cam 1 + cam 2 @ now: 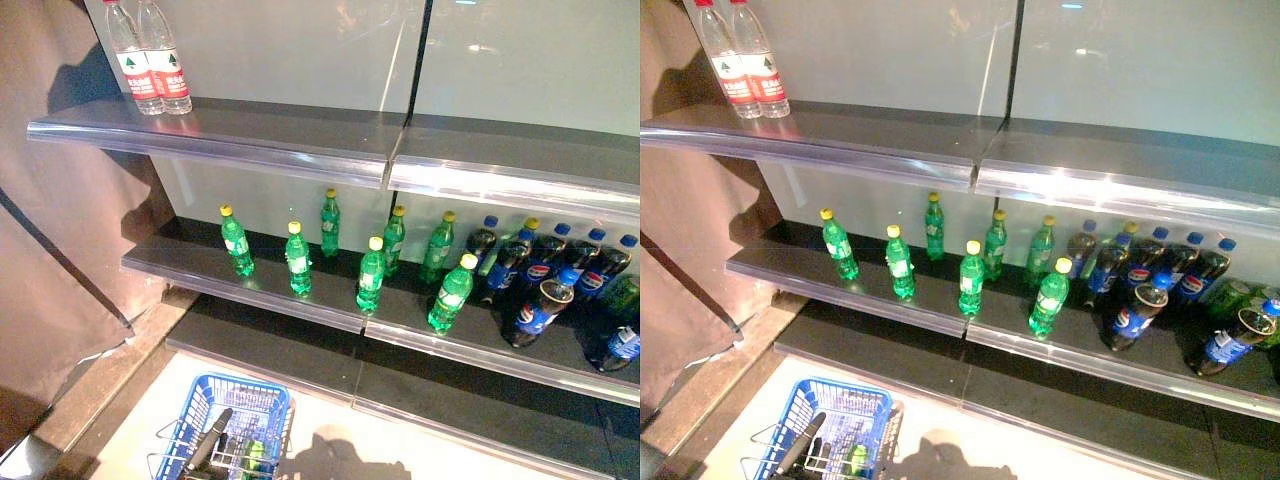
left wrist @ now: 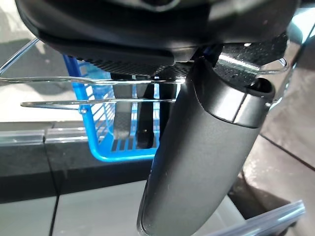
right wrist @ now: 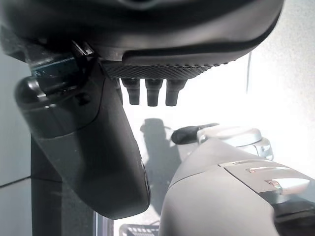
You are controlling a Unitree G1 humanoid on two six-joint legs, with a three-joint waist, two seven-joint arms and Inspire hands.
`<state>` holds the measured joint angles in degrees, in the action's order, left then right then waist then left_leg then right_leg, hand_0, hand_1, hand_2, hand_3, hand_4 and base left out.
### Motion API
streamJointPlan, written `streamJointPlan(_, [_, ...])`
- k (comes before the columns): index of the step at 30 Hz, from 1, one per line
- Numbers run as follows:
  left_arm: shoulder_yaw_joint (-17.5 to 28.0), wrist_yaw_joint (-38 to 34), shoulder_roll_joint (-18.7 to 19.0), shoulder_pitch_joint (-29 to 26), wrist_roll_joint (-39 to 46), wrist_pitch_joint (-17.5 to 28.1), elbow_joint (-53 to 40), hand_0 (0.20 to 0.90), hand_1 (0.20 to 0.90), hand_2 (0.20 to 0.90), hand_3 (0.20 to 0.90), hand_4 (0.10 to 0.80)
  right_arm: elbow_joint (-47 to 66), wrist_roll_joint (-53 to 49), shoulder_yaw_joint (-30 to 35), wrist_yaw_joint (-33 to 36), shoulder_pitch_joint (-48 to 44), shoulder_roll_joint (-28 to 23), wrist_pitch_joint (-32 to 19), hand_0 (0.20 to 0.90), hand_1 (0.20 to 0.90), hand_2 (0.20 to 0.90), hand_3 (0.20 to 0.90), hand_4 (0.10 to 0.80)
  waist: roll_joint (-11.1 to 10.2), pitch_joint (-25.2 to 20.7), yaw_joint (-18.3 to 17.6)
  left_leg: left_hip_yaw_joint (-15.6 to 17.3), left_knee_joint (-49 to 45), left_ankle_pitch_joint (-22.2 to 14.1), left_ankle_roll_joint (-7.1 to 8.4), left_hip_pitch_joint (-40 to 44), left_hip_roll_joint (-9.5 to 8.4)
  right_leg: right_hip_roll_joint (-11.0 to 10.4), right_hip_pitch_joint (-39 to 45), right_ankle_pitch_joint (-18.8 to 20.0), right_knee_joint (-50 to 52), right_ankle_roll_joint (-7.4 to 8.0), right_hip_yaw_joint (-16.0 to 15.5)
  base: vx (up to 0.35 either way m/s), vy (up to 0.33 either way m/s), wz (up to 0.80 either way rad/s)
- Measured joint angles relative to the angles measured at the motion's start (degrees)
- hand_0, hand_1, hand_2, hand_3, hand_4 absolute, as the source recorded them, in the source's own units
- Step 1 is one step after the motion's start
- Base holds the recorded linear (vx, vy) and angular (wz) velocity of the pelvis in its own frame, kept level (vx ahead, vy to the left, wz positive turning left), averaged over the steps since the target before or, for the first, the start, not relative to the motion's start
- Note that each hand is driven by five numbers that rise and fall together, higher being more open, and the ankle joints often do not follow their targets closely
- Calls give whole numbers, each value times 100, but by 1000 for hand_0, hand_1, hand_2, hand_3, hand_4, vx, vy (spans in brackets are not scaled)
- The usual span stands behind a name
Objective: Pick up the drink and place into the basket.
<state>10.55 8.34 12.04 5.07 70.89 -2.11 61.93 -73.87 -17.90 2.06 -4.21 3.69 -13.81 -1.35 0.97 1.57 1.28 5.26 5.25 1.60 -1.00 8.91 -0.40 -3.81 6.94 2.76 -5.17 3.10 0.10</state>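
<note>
A blue plastic basket (image 1: 245,386) with wire handles (image 2: 74,79) stands low at the lower left, below the shelves. My left hand (image 1: 212,440) is at its top, and the wires pass under its curled fingers (image 2: 120,120). One green bottle (image 1: 255,455) lies inside the basket. Several green bottles with yellow caps (image 1: 371,274) stand on the middle shelf (image 1: 250,296). My right hand (image 3: 98,162) shows only in the right wrist view, fingers out straight with nothing in them, far from the shelf.
Dark cola bottles with blue caps (image 1: 540,300) crowd the right end of the middle shelf. Two clear water bottles with red labels (image 1: 150,62) stand on the top shelf (image 1: 300,140). A brown curtain (image 1: 50,250) hangs at the left.
</note>
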Motion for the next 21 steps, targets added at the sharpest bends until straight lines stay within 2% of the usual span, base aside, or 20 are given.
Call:
streamJointPlan(11, [-114,0,-6,1,-19,-111,5,300,300,300,200,100,-1,107,0,-35,22,0,-86,900,900,900,900,800,8,5,-6,18,0,-2,1,1,0,1,-6,0,1,0,11,19,-5,0])
streamJointPlan(21, [-134,12,-30,23,-20,-106,5,300,300,300,200,100,2,216,1,-183,175,-37,-437,900,900,900,900,800,108,129,-13,22,-5,-28,24,0,-1,1,-13,-23,2,31,26,50,1,0])
